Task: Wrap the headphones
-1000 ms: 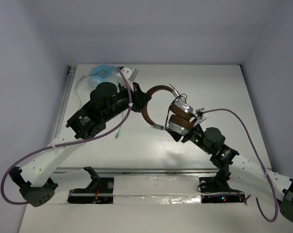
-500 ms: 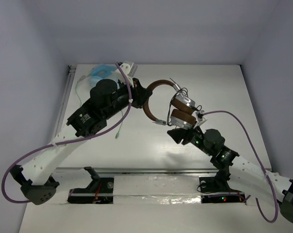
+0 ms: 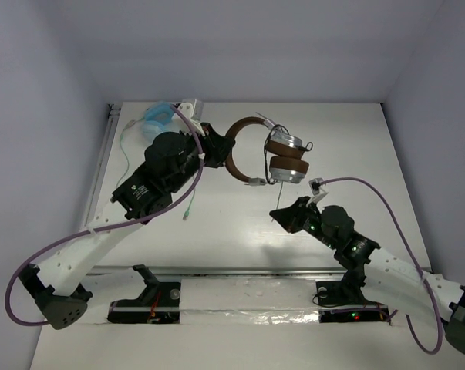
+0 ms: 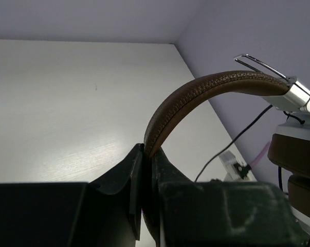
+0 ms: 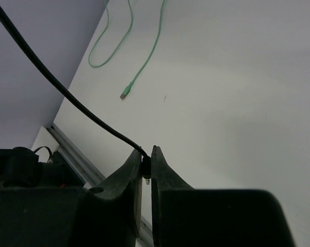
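1. Left hand: clenched on the brown headband of the headphones. They sit toward the rear middle of the counter, with the cups to the right of that hand.
2. Right hand: pinched tight on the thin black cable near its end. The cable rises from it toward the cups.
3. We judge the step to be winding the cable round the headphones. Working left to right:
   - Steer the loop away from the blue headset and its green cord.
   - Use the left grip as a firm anchor.
   - Let the right hand circle the cups with light, even tension and no jerk.
4. Hard to make out:
   - Whether the cups rest on the counter or hang above it.
   - How many turns already lie round the cups; we see only a tangle there.
   - The left wrist view cuts the cups off at its right edge.
   - The plug is buried between the right hand's jaws.
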Motion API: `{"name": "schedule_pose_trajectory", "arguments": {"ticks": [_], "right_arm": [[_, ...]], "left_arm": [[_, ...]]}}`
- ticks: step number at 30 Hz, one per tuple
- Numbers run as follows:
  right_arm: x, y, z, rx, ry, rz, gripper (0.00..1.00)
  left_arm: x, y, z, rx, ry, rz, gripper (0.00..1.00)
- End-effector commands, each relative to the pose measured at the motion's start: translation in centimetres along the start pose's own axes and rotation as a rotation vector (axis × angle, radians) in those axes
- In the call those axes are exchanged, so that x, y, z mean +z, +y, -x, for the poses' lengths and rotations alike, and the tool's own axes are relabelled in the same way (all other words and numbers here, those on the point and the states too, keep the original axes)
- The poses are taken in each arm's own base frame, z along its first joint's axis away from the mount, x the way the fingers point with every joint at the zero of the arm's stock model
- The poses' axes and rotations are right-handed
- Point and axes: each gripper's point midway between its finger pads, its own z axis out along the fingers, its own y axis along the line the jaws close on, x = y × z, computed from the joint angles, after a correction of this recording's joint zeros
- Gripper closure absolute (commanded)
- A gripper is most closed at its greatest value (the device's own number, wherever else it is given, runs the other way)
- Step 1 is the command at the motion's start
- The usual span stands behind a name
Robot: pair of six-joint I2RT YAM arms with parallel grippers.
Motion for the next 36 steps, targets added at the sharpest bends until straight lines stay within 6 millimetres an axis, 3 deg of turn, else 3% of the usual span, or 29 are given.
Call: {"name": "schedule_pose_trajectory", "arguments": {"ticks": [1, 7, 11, 12, 16, 24, 27, 28, 29, 33, 35, 36], "right_arm": [[-0.1, 1.5, -0.7, 0.007, 0.054, 0.046, 1.0], [0.0, 3.0, -2.7, -0.02, 0.135, 0.019, 1.0], [-0.2, 5.3, -3.8, -0.045, 0.191, 0.031, 1.0], [-0.3, 5.5, -4.1, -0.043, 0.197, 0.029, 1.0], [-0.7, 5.9, -4.8, -0.031, 0.217, 0.007, 1.0], [-1.1, 7.2, -3.8, -0.072, 0.257, -0.004, 1.0], [-1.5, 9.1, -2.6, -0.105, 0.282, 0.035, 1.0], [-1.6, 8.8, -2.9, -0.136, 0.315, 0.015, 1.0], [-1.6, 10.0, -1.5, -0.147, 0.301, 0.024, 1.0], [-1.2, 9.2, -0.5, -0.253, 0.331, -0.07, 1.0], [-0.8, 7.7, -0.9, -0.325, 0.367, -0.144, 1.0], [-0.6, 8.1, -0.2, -0.341, 0.362, -0.151, 1.0]], "left_arm": [[-0.2, -0.3, 5.4, -0.156, -0.246, 0.014, 1.0], [2.0, 4.8, 4.6, -0.155, -0.323, 0.249, 1.0], [3.5, 7.6, 4.2, -0.103, -0.331, 0.365, 1.0], [4.1, 9.0, 3.9, -0.086, -0.323, 0.42, 1.0], [4.4, 11.0, 2.4, -0.047, -0.302, 0.492, 1.0], [4.0, 15.4, -3.6, 0.012, -0.208, 0.618, 1.0], [3.7, 16.3, -7.1, 0.085, -0.148, 0.669, 1.0], [3.2, 17.1, -7.8, 0.103, -0.145, 0.718, 1.0], [3.0, 17.9, -9.1, 0.116, -0.119, 0.739, 1.0], [2.4, 18.3, -12.8, 0.137, -0.045, 0.727, 1.0], [2.1, 18.0, -14.4, 0.158, -0.01, 0.708, 1.0], [1.8, 17.8, -14.8, 0.171, 0.005, 0.704, 1.0]]}}
